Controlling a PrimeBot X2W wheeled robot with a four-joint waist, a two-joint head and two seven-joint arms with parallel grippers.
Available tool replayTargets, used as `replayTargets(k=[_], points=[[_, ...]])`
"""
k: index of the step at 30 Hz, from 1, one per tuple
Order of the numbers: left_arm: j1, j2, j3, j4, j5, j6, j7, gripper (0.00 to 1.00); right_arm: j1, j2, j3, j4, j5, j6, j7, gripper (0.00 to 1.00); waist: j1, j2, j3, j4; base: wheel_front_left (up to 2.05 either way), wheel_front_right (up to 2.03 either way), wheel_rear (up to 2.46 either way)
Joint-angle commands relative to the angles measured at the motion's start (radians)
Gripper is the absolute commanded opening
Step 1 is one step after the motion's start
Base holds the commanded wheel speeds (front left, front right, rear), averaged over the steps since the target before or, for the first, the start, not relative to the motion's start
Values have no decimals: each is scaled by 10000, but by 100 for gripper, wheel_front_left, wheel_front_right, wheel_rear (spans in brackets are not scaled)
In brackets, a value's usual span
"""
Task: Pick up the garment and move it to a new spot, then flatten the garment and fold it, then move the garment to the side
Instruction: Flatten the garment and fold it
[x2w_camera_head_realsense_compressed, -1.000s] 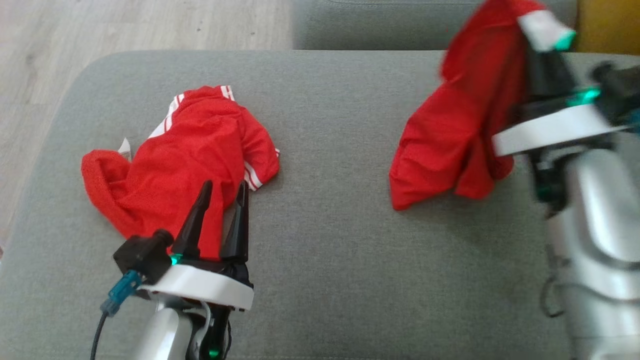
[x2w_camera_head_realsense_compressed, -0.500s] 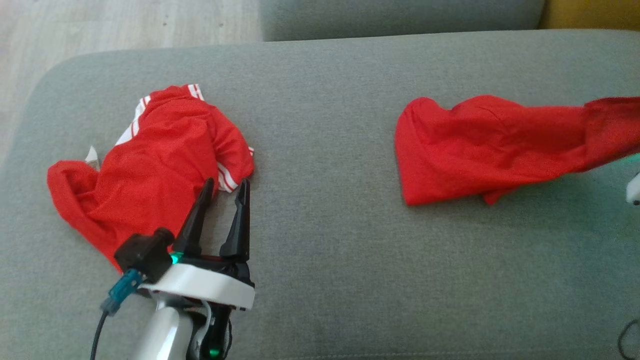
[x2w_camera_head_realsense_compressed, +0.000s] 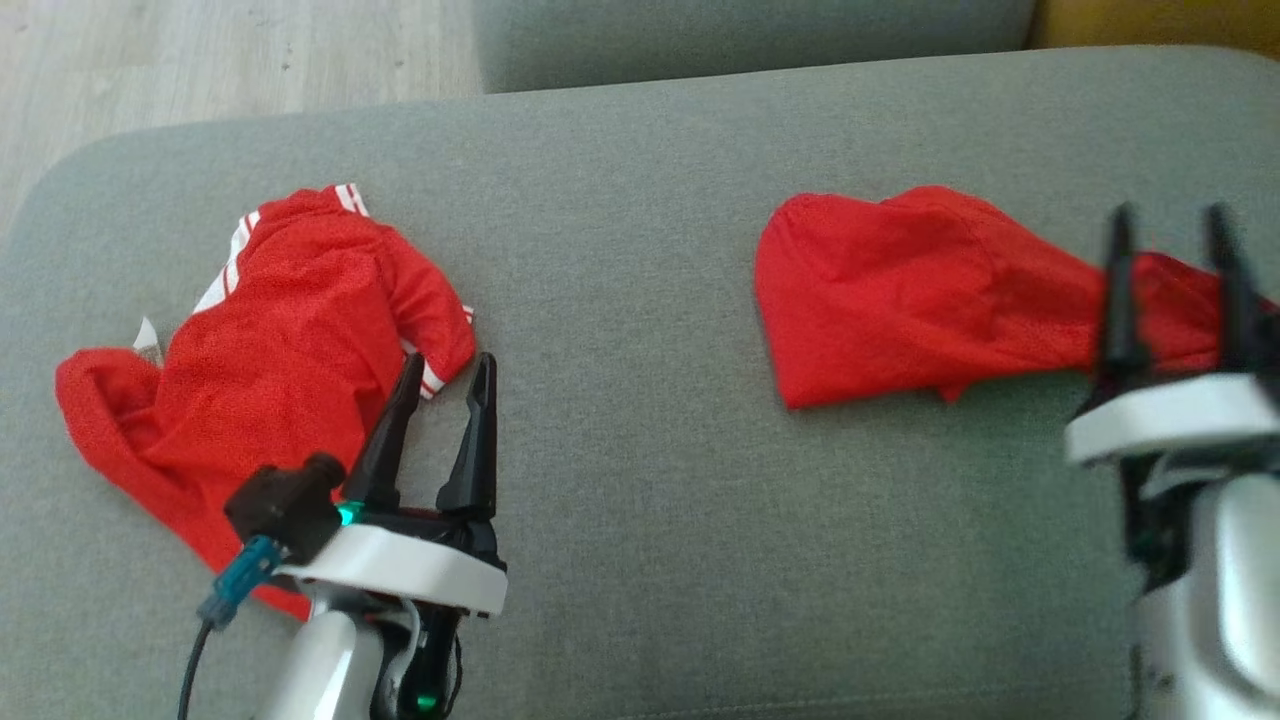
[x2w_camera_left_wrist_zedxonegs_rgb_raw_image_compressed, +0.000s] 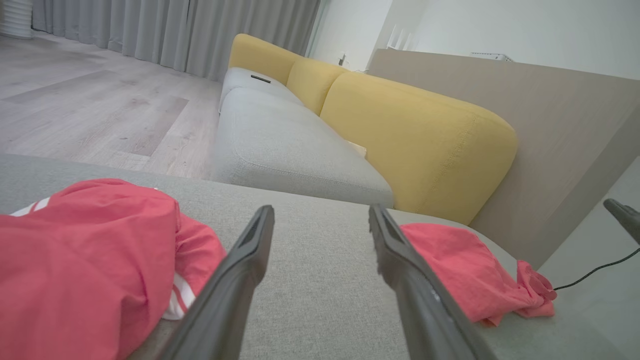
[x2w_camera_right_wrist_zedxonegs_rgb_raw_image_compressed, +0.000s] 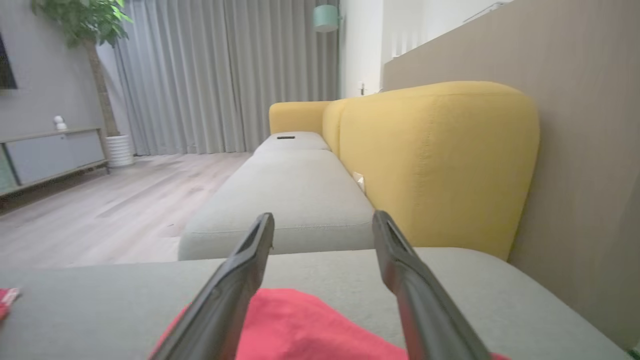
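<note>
A wide grey fabric seat cushion (x2w_camera_head_realsense_compressed: 640, 520) carries two red pieces of clothing, well apart. On the robot's right lies a plain red mesh garment (x2w_camera_head_realsense_compressed: 900, 290), loosely bunched and stretched sideways. Its rounded end points towards the middle of the cushion and its narrower end runs out to the right. The right tool (x2w_camera_head_realsense_compressed: 1170, 212) stands at that narrower end with its two dark fingers spread wide. In the head view the red cloth passes behind both fingers and is not pinched between them. The right wrist view looks along the same spread fingers and shows red cloth lying low on the cushion between and beneath them, with bare grey fabric ahead of the tips.

On the robot's left lies a red mesh garment with white stripes (x2w_camera_head_realsense_compressed: 280, 340), crumpled in a heap, its striped hems showing at the top and at the lower right edge. The left tool (x2w_camera_head_realsense_compressed: 448, 360) sits just beside that lower right edge, its fingers also spread and gripping nothing. Its left finger crosses the garment's edge in the head view; whether it touches the cloth cannot be told. In the left wrist view the striped garment lies to the left of the fingers and the plain one to the right and farther off, with bare cushion in the gap between the fingers.

Beyond the cushion are a second grey seat cushion (x2w_camera_head_realsense_compressed: 750, 30), a mustard-yellow padded sofa back (x2w_camera_right_wrist_zedxonegs_rgb_raw_image_compressed: 435, 160), a pale wooden floor (x2w_camera_head_realsense_compressed: 200, 50) and grey curtains (x2w_camera_right_wrist_zedxonegs_rgb_raw_image_compressed: 225, 75)
</note>
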Motion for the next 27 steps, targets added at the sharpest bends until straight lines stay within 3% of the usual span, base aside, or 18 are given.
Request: replayTargets(k=[1, 6, 13, 27], points=[[-438, 12, 336, -364, 39, -35, -51, 100, 109, 110, 600, -548, 218, -7, -264, 100, 0, -1, -29, -24, 0, 0, 0], [-395, 12, 279, -359, 30, -66, -51, 100, 1309, 163, 1530, -758, 709, -7, -797, 100, 0, -1, -82, 37, 0, 0, 0], [-384, 12, 227, -366, 45, -100, -51, 100, 1900, 169, 1857, -202, 1262, -7, -1032, 100, 0, -1, 101, 207, 0, 0, 0], [-519, 12, 35, -203, 24, -125, -51, 100, 863, 171, 1176, 2921, 1227, -7, -204, 100, 0, -1, 374, 668, 0, 0, 0]])
